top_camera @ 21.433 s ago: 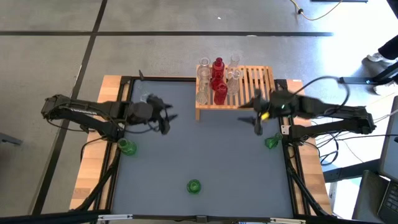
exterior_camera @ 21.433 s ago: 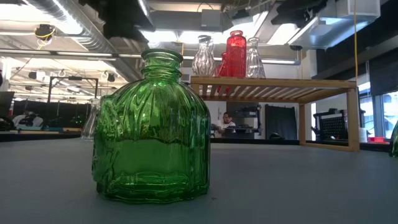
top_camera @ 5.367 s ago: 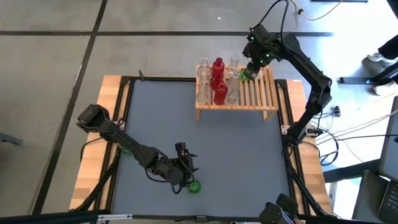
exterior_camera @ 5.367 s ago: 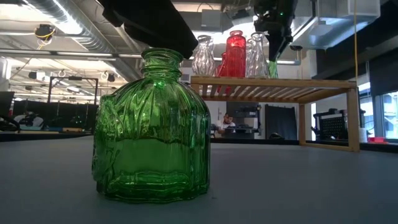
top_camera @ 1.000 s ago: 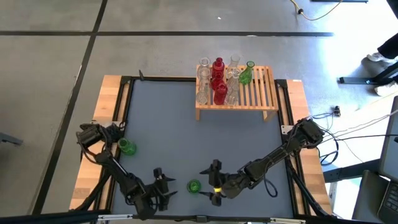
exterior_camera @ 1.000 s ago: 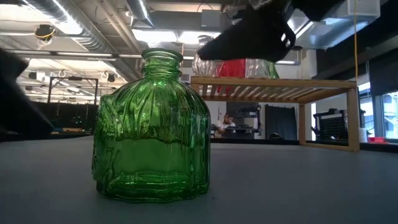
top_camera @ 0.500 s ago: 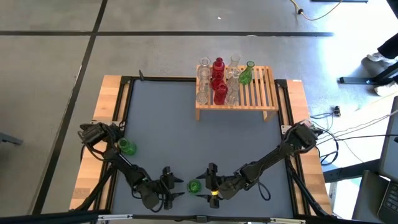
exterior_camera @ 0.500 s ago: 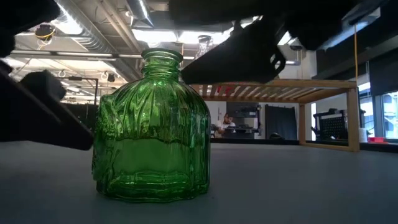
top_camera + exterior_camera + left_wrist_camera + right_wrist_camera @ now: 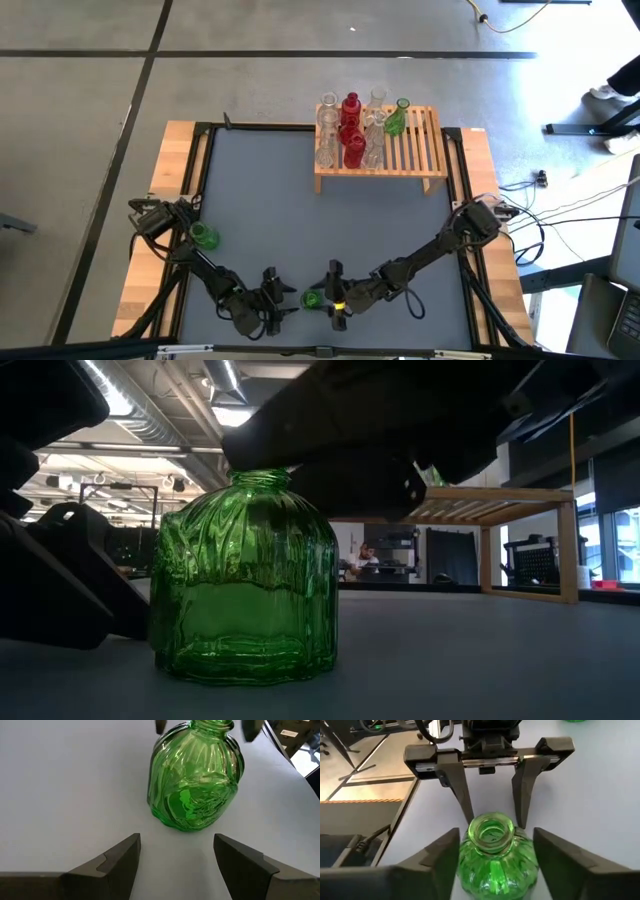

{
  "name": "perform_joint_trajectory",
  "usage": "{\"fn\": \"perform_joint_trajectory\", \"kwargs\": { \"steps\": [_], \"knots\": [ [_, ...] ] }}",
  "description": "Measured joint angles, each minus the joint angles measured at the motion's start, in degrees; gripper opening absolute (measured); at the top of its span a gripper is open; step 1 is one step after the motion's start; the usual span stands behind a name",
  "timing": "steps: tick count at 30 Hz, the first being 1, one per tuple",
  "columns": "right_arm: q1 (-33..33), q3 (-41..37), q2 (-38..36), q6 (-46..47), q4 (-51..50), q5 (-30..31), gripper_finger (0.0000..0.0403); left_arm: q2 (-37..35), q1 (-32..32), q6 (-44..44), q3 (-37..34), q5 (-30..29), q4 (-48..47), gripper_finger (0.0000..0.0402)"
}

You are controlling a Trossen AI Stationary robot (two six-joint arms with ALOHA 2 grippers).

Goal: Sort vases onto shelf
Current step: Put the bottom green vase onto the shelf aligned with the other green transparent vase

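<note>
Only the right gripper is closing in on the squat ribbed green glass vase (image 9: 311,298) compared with half a second ago, and the right one is now over its neck. Right gripper (image 9: 335,297) is sitting with fingers spread wide, one on each side of the vase's shoulders in its wrist view, not clamped on anything. Its arm is stretching low across the grey table (image 9: 300,200) from the right edge, elbow near the table's right rim. Left gripper (image 9: 279,300) is facing it from the other side, fingers (image 9: 112,862) also apart, vase just ahead of the tips, no contact visible. Left arm is running low from the left edge down to the near side.

Vase is standing upright on the table near the front edge, between the two grippers. Another green glass vase (image 9: 204,237) is standing by the left edge. Light-wood slatted shelf (image 9: 420,150) at the far side is carrying clear, red and one green vase, clustered on its left half.
</note>
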Motion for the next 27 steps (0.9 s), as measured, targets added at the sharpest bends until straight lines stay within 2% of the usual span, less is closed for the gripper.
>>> {"fn": "perform_joint_trajectory", "kwargs": {
  "steps": [8, 12, 19, 27],
  "knots": [
    [-0.3, 0.1, 0.2, -1.7, 0.6, 0.7, 0.0105, 0.0, 0.0, 0.0, 0.0, 0.0, 0.1, 0.0247],
    [-0.3, 0.1, 0.1, -3.3, 0.6, 1.0, 0.0063, 0.0, 0.0, -0.1, 0.0, 0.0, 0.4, 0.0247],
    [-0.3, 0.0, -2.3, -9.1, -3.7, 0.9, 0.0069, -2.1, 0.1, 2.2, -0.1, 4.5, -0.6, 0.0247],
    [-0.2, -0.1, -13.0, -11.6, -18.9, 2.3, 0.0064, -11.5, 2.0, 10.1, 0.0, 11.2, -4.8, 0.0247]
  ]
}}
